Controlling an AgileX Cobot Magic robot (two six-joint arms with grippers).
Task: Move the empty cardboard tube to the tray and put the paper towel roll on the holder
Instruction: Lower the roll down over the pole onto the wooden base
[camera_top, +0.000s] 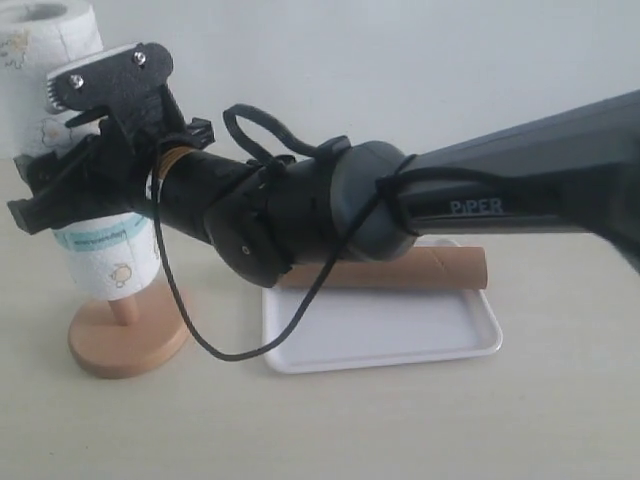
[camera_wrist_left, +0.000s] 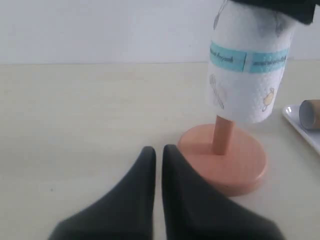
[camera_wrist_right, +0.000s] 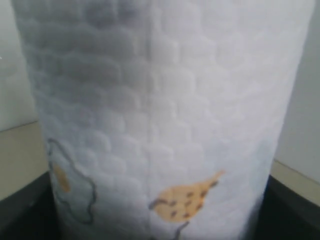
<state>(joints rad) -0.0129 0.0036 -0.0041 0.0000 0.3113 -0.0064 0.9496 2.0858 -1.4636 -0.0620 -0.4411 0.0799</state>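
Beige table (camera_top: 400, 420), pale wall behind. We see the R gripper (camera_top: 85, 140) clamped wide round the paper towel roll (camera_wrist_left: 247, 85), jaws on both sides. Roll is upright, threaded on the holder (camera_wrist_left: 235, 167) pole, its bottom clear of the disc base w/ bare pole showing between. Cardboard tube (camera_top: 400, 272) lies on the tray (camera_top: 380, 340), along its far edge. L gripper (camera_wrist_left: 159, 152) is pinched together, empty, low over the table just beside the holder base.

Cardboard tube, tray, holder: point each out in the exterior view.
cardboard tube (camera_top: 420, 272), exterior view, middle of its brown side
tray (camera_top: 400, 332), exterior view, bare white floor
holder (camera_top: 130, 348), exterior view, round disc base
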